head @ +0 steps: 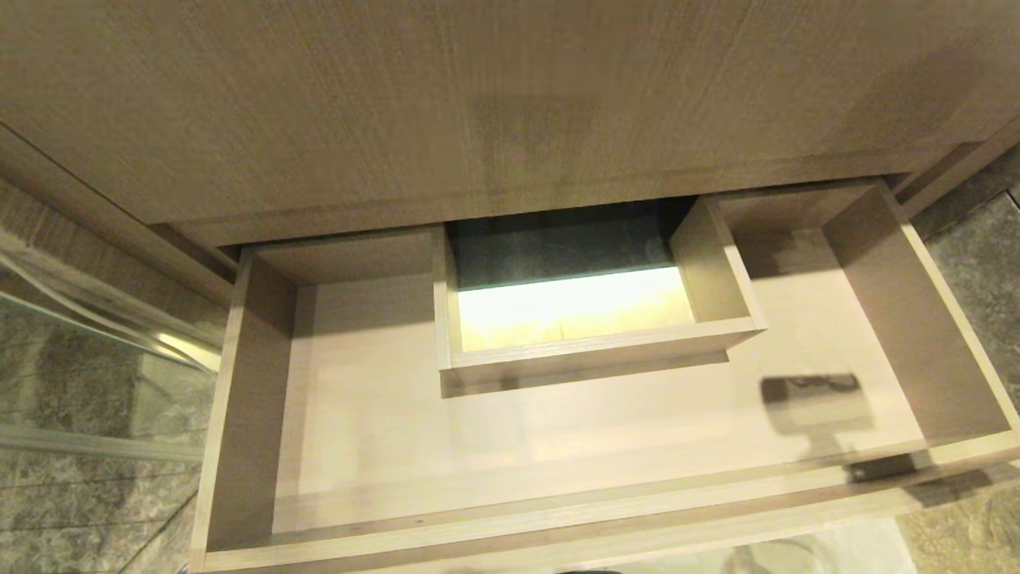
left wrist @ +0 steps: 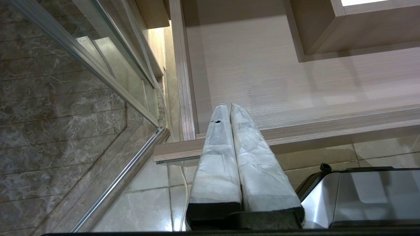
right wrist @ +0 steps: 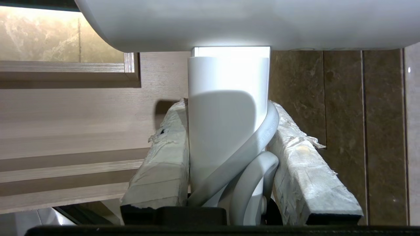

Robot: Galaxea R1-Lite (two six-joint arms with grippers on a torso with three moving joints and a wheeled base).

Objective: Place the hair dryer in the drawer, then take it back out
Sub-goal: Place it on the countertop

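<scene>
In the right wrist view my right gripper is shut on the straight handle of the white hair dryer. Its barrel spans the view beyond the fingers. A loop of the white cord is pinched between the handle and one padded finger. The dryer hangs over the right end of the open light-wood drawer. In the head view the drawer lies empty, and only the dryer's shadow falls on its floor at the right. Neither arm shows there. My left gripper is shut and empty, parked near the drawer's front left corner.
A boxed cut-out stands at the drawer's mid-back. A taller wood panel overhangs the back. A glass partition with a metal rail runs along the left. Dark marble wall lies to the right. My base's silver cover sits below the drawer front.
</scene>
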